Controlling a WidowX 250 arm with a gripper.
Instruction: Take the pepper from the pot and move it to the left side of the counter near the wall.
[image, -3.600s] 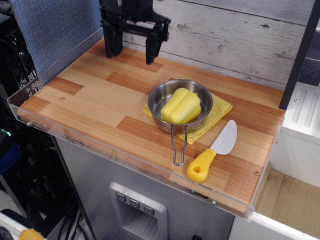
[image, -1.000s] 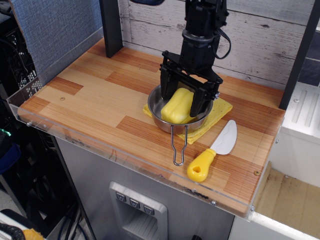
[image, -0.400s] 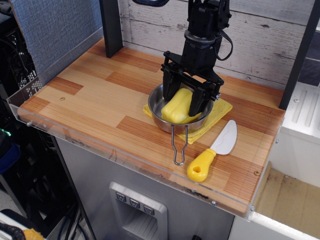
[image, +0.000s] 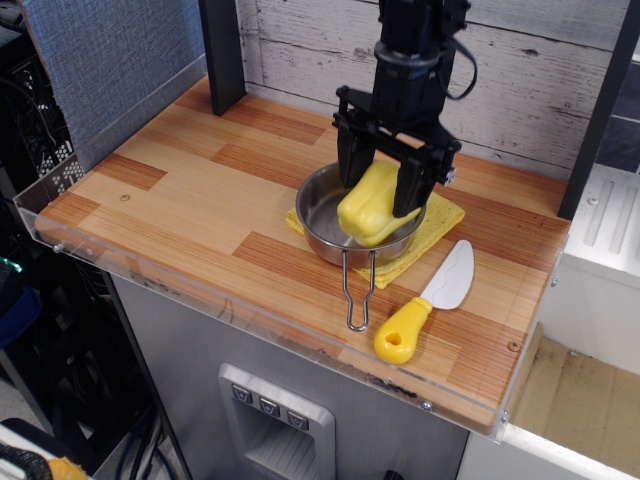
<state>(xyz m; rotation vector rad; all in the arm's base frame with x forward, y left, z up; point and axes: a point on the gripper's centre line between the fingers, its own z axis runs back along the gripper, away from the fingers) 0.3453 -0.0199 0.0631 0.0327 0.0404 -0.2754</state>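
The yellow pepper (image: 372, 206) is held between the black fingers of my gripper (image: 378, 196), tilted and lifted a little above the bottom of the steel pot (image: 325, 222). The gripper is shut on the pepper from its two sides. The pot stands on a yellow cloth (image: 440, 222) at the right middle of the wooden counter (image: 180, 200), its wire handle (image: 357, 290) pointing to the front. The blue-grey wall (image: 110, 60) rises along the counter's left side.
A white toy knife with a yellow handle (image: 425, 305) lies to the right front of the pot. A black post (image: 222, 55) stands at the back left corner. A whitewashed plank wall (image: 540, 80) runs behind. A clear acrylic rim (image: 250, 315) edges the counter.
The gripper came from the back left down over the pot, shut on the pepper, and has now raised it slightly up and to the right.
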